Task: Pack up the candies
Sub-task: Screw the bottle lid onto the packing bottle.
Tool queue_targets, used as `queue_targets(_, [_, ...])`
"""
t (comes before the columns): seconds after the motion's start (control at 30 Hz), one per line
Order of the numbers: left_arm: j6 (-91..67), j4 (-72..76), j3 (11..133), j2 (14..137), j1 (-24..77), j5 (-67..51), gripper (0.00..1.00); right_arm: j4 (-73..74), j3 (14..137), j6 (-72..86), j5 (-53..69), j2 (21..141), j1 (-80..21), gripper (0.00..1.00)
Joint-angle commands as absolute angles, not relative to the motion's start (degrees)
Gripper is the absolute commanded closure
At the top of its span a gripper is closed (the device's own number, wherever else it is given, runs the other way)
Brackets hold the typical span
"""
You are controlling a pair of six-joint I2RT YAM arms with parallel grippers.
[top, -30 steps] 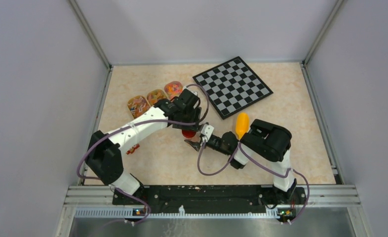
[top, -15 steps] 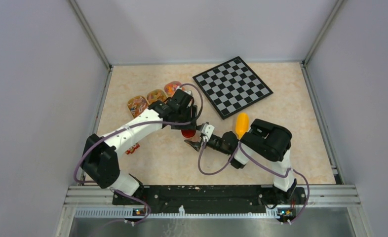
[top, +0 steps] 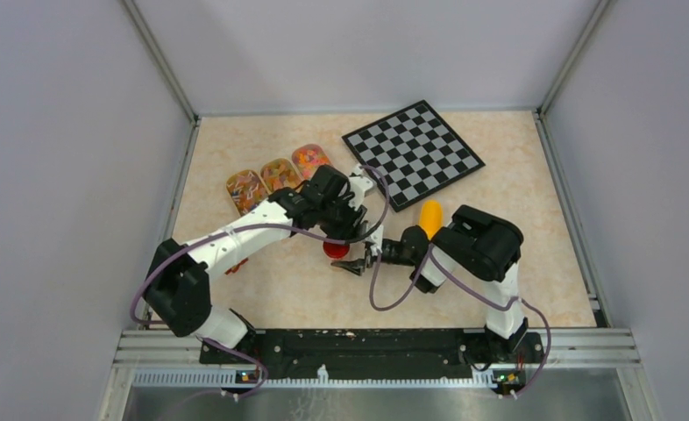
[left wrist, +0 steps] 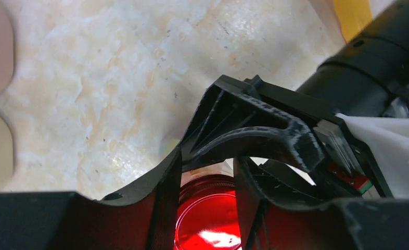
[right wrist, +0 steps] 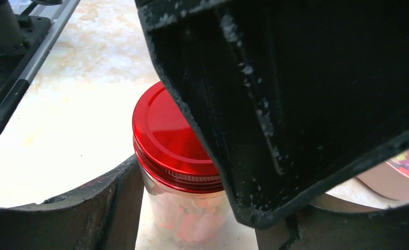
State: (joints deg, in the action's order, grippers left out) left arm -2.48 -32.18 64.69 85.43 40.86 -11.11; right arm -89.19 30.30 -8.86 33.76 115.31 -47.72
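Observation:
A small clear jar (right wrist: pixel 184 211) with a red lid (right wrist: pixel 163 135) stands on the table, with pink and orange candies (right wrist: pixel 197 221) showing through its wall. My right gripper (right wrist: pixel 202 208) is shut on the jar's body, side-on, though its far finger is hidden. My left gripper (left wrist: pixel 208 174) is part open just above the red lid (left wrist: pixel 207 221). More candies (top: pixel 280 173) fill three small trays at the back left. In the top view both grippers meet over the jar (top: pixel 334 251).
A yellow-orange scoop (top: pixel 430 215) lies just behind the right arm. A chessboard (top: pixel 411 153) sits at the back right. The three candy trays (top: pixel 245 189) lie close behind the left arm's forearm. The table's metal rail (top: pixel 376 338) runs along the near edge.
My left gripper has turned above the jar, and its jaws have narrowed over the lid. The right gripper keeps its hold and has shifted slightly.

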Motion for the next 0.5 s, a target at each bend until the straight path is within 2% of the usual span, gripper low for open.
queue_targets(0.0, [8.3,-34.6,63.6,85.7,42.0,-15.3,0.55,-98.6,30.1,-9.1,39.7,116.5,-46.1,0.54])
queue_targets(0.1, [10.2,-33.6,63.0,84.5,42.0,-15.1,0.49,-98.6,30.1,-9.0,40.3,116.5,-45.6,0.54])
queue_targets(0.23, [8.3,-30.3,63.2,82.2,42.0,-14.4,0.33,-98.6,30.4,-8.6,41.2,116.7,-45.7,0.54])
queue_targets(0.37, [-2.0,-28.5,67.8,82.0,41.9,-6.7,0.21,-98.5,30.3,-8.2,40.4,116.8,-45.6,0.55])
queue_targets(0.4, [-4.5,-29.4,69.8,82.8,41.8,-4.3,0.17,-98.6,30.3,-8.2,39.9,116.7,-45.6,0.55])
queue_targets(0.47, [-9.3,-33.8,75.2,84.7,41.7,2.0,0.02,-98.6,30.0,-8.2,38.8,116.3,-45.6,0.55])
